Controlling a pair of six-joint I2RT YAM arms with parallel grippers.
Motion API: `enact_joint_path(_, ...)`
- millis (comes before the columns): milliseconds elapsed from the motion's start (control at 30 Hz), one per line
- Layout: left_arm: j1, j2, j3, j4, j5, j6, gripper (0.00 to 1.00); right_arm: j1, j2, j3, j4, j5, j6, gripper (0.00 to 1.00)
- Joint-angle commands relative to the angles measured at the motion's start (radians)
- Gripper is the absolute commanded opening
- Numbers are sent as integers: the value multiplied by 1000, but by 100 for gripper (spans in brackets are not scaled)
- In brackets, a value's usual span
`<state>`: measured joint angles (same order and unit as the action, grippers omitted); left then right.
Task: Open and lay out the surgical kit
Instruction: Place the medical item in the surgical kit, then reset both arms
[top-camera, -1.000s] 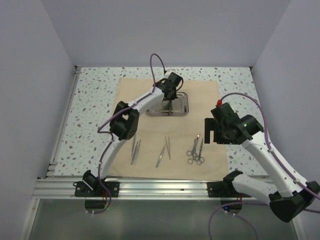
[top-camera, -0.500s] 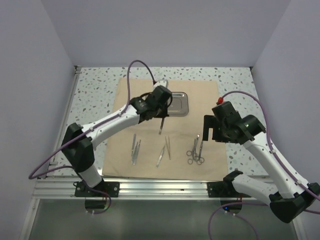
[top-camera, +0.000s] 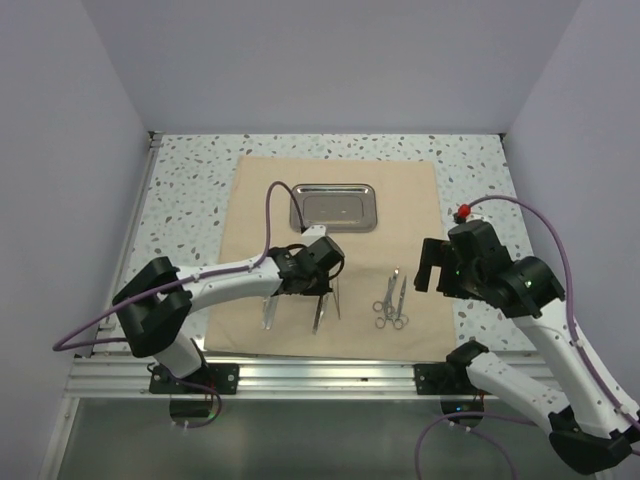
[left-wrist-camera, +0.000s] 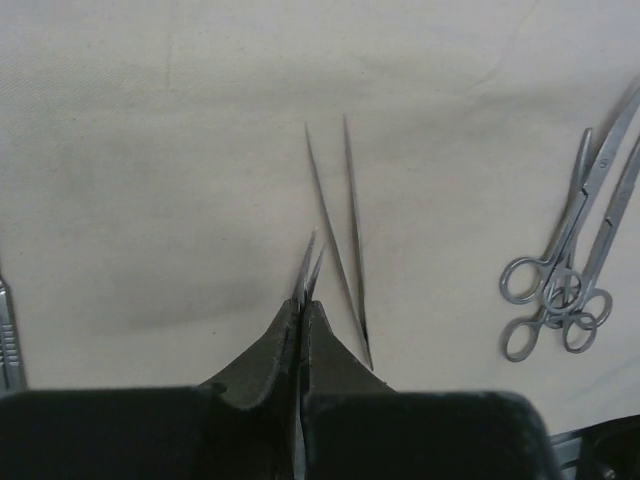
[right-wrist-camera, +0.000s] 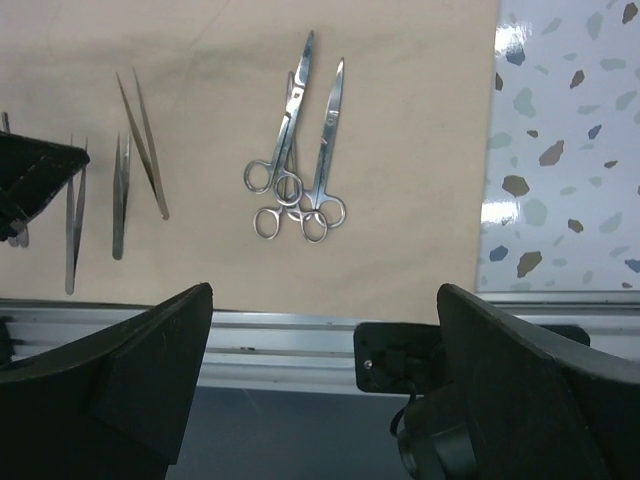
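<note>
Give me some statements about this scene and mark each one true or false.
1. The tray holds no tools. True.
2. The left gripper is open. False: it is shut on tweezers.
3. The right gripper holds the scissors. False: it is open and empty; the scissors lie on the cloth.
4. The cloth is spread flat. True.

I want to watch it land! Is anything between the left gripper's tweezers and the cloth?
Possibly another pair of tweezers. The left gripper, shut on the held tweezers, hangs over or right beside another pair lying on the cloth; a third pair lies close on its right.
</note>
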<state>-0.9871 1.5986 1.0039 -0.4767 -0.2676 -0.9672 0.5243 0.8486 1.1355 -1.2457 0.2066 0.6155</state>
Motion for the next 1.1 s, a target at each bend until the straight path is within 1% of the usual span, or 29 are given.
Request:
enact_joint_path(0, -21, 32, 68, 64, -42, -62, 0, -1, -48, -22, -66, -23, 39, 99)
enact_joint_path(67, -36, 56, 93, 43, -48, -71, 11, -1, -77, -29, -83, -22, 47, 98)
enact_joint_path(100, -41, 63, 99, 38, -50, -73, 19, -1, -86, -29, -87, -22, 50, 99)
enact_joint_path(133, -45, 67, 105, 33, -51, -73, 37, -1, -94, -31, -89, -22, 49, 98)
enact_joint_path(233, -62, 77, 137, -9, -73, -79, 64, -1, -123, -26, -89, -26, 49, 98)
enact_joint_path(333, -71, 57, 176, -69, -102, -80, 68, -3, -146, -10, -70, -42, 46, 98)
enact_joint_path(467, -70, -3, 257, -177, -166, -64, 67, -3, -167, 15, -35, -62, 73, 98)
enact_joint_path(500, -70, -37, 300, -228, -212, -50, 67, -1, -171, 17, -15, -59, 84, 98)
enact_joint_path(567, -70, -75, 343, -279, -266, -35, 66, -1, -189, 17, 6, -55, 111, 99)
enact_joint_path(600, -70, -119, 381, -319, -333, -10, 66, -3, -197, 18, 28, -56, 113, 98)
enact_joint_path(667, -68, -198, 410, -350, -402, 21, 66, -1, -220, 35, 46, -56, 115, 98)
enact_joint_path(700, -68, -225, 433, -373, -483, 62, 67, -1, -229, 41, 60, -49, 116, 98)
enact_joint_path(767, -68, -282, 447, -378, -559, 122, 68, -1, -262, 69, 69, -35, 113, 98)
enact_joint_path(800, -68, -339, 449, -364, -621, 186, 72, -3, -275, 79, 69, -26, 107, 98)
enact_joint_path(867, -53, -390, 447, -344, -663, 243, 78, -1, -302, 116, 62, 11, 104, 99)
enact_joint_path(900, -42, -431, 446, -327, -674, 296, 80, -1, -310, 128, 52, 23, 96, 98)
enact_joint_path(967, -10, -460, 450, -326, -676, 329, 82, -3, -321, 162, 49, 65, 84, 98)
enact_joint_path(1033, 8, -492, 456, -344, -696, 341, 86, -1, -335, 179, 60, 86, 70, 98)
enact_joint_path(1067, 14, -502, 455, -352, -703, 343, 88, -3, -335, 184, 74, 71, 57, 98)
